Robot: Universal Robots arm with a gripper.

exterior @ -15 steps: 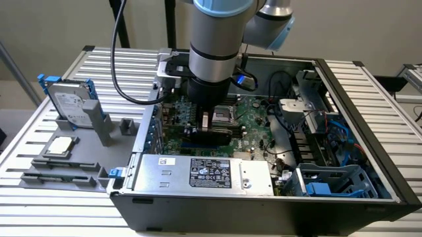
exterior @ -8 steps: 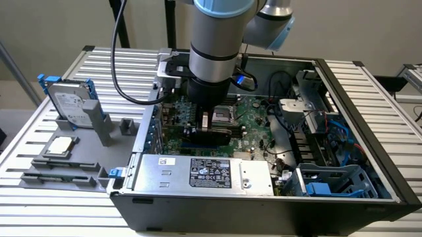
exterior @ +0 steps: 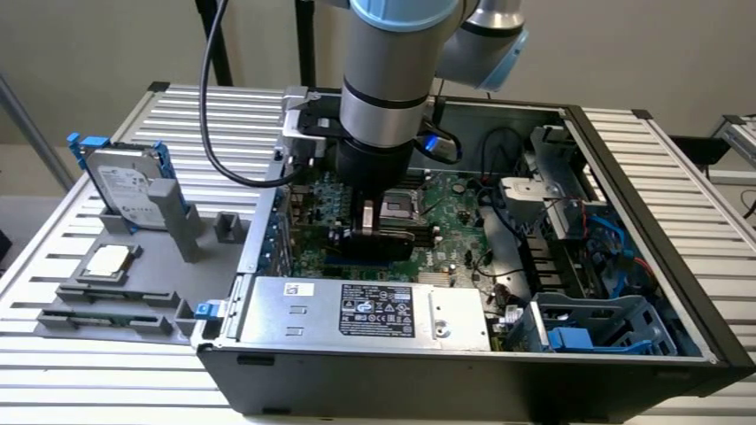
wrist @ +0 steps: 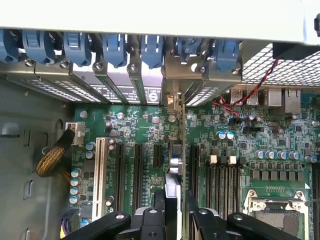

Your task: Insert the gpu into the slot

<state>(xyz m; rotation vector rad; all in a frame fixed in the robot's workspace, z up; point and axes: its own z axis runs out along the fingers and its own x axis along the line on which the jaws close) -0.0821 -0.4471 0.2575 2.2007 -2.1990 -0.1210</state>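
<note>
The gpu (wrist: 174, 165) stands on edge over the motherboard (wrist: 250, 135), toward the exterior view's left of the case (exterior: 473, 390). It sits just beside the long black slots (wrist: 138, 170), its metal end near the rear panel (wrist: 125, 85); whether it is seated I cannot tell. The claw (wrist: 175, 216) pinches it, jaws closed against its two faces. Any tilt could likely jam its edge on a slot wall or snag the rear panel.

Slatted aluminium table (exterior: 106, 394), its ribs running across the exterior view. An open black computer case (exterior: 473, 390) lies on its side on the slats. A grey parts holder (exterior: 177, 279) rests just beside it, towards the exterior view's left.
</note>
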